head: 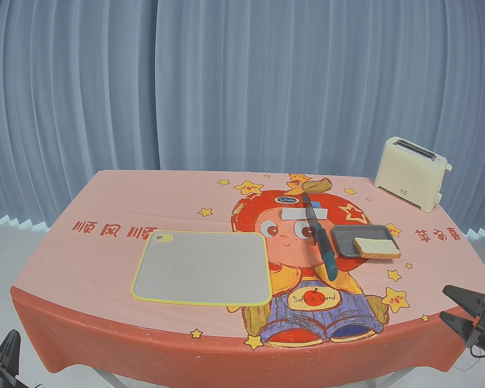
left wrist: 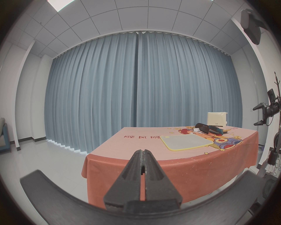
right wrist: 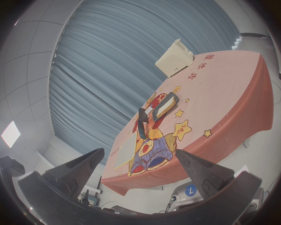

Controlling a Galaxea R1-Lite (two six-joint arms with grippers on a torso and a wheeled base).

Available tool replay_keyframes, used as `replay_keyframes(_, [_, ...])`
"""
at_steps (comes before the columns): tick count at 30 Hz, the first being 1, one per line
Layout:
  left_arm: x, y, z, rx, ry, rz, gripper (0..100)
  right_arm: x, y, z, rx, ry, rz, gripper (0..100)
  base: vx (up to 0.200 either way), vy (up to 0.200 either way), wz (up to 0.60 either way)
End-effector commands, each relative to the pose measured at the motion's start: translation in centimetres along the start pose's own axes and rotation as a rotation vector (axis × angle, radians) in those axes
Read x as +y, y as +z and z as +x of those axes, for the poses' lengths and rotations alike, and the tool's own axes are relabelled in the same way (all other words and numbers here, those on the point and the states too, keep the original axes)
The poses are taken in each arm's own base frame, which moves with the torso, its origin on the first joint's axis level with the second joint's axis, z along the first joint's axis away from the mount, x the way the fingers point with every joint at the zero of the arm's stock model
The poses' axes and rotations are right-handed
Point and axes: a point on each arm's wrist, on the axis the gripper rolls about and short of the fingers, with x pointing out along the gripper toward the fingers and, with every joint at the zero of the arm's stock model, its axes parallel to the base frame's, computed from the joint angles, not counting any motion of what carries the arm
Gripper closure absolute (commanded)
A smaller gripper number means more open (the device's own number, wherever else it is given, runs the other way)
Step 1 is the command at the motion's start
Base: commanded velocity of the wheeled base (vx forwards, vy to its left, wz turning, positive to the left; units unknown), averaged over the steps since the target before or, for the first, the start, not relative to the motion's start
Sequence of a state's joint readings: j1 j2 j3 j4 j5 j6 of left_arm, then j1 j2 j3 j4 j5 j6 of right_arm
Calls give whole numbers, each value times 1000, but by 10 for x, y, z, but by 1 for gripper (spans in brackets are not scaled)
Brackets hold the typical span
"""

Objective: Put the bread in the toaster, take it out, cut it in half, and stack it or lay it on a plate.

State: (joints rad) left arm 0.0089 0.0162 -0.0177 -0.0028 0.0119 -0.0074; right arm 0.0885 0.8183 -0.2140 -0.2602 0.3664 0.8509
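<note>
A slice of bread [head: 377, 247] lies in a dark grey plate [head: 346, 241] on the right half of the table. The cream toaster [head: 412, 173] stands at the far right corner, also seen as the toaster [right wrist: 174, 59] from the right wrist. A knife [head: 319, 234] with a teal handle lies just left of the plate. A grey cutting board [head: 203, 267] with a yellow rim lies left of centre. My right gripper [head: 446, 303] hangs open off the table's right front edge. My left gripper [left wrist: 143, 172] is shut, low beyond the front left corner.
The table carries a pink cartoon cloth [head: 118, 207]. A small white card [head: 294, 213] lies under the knife's blade. Blue curtains close off the back. Bare cloth stretches along the front and far left of the table.
</note>
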Motion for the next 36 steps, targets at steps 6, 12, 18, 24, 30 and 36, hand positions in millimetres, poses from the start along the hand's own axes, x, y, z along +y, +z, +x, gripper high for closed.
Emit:
replay_keyframes(6, [0, -5, 0, 1, 1, 0, 100, 5, 10, 11, 23, -18, 17, 0, 0, 0, 0])
replay_keyframes(12, [0, -5, 0, 1, 1, 0, 100, 8, 16, 19, 40, -33, 30, 0, 0, 0, 0])
replay_keyframes(18, [0, -5, 0, 1, 1, 0, 100, 6, 23, 34, 75, -78, 54, 0, 0, 0, 0])
replay_keyframes(24, [0, -5, 0, 1, 1, 0, 100, 15, 32, 39, 77, -49, 45, 0, 0, 0, 0])
replay_keyframes(30, [0, -5, 0, 1, 1, 0, 100, 34, 50, 46, 107, 30, 37, 0, 0, 0, 0])
replay_keyframes(36, [0, -5, 0, 1, 1, 0, 100, 50, 68, 66, 126, 54, 38, 0, 0, 0, 0])
